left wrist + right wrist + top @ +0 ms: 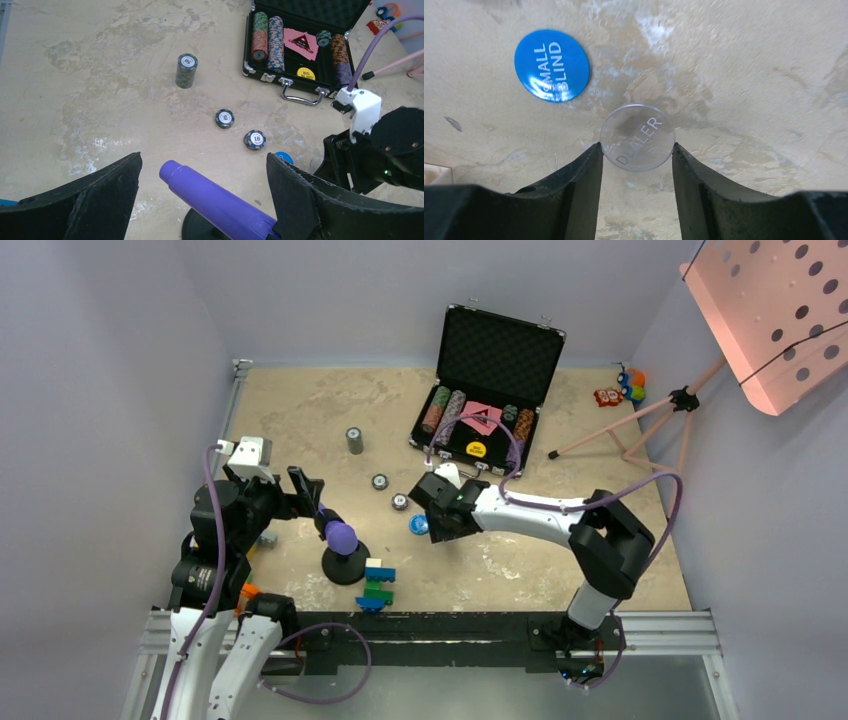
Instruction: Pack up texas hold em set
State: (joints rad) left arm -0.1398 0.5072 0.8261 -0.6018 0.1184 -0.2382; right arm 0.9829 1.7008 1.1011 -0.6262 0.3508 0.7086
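Note:
The black case (500, 348) stands open at the back, with chip rows, pink cards (301, 42) and a yellow button (305, 74) in its tray. On the table lie a chip stack (354, 440), two single chips (225, 118) (255, 139) and a blue "small blind" button (552, 65). My right gripper (637, 145) points down at the table, its fingertips (596, 150) pressed against both edges of the clear "dealer" button (637, 137). My left gripper (203, 156) hangs wide open at the left, straddling the purple-tipped object (210, 200) without gripping it.
A toy-brick figure (378, 585) stands beside the purple object's black round base (345, 566) near the front edge. A pink perforated board (770, 310) on a tripod stand leans in at the right. Small colourful toys (625, 388) lie right of the case.

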